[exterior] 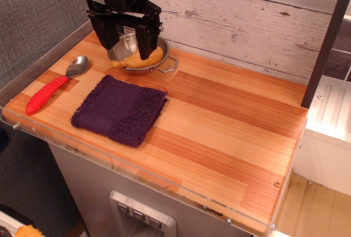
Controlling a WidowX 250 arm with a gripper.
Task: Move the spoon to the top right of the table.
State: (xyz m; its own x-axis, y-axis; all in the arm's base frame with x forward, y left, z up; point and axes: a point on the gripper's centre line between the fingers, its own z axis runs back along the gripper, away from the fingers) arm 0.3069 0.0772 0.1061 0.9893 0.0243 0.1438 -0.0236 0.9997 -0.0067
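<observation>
The spoon [53, 86] lies flat near the table's left edge, its shiny silver bowl toward the back and its ribbed red handle toward the front left corner. The wooden table [230, 133] has light and reddish-brown strips and a clear acrylic edge. My black gripper [127, 45] hangs over the back left of the table, above a small metal pan. Its two fingers are spread apart and hold nothing. It is up and to the right of the spoon, apart from it.
A metal pan [164, 66] at the back left holds a yellow-brown drumstick toy [134, 60]. A dark purple knitted cloth [119, 109] lies right of the spoon. A whitewashed plank wall runs behind, and a dark post [329, 39] stands at the back right.
</observation>
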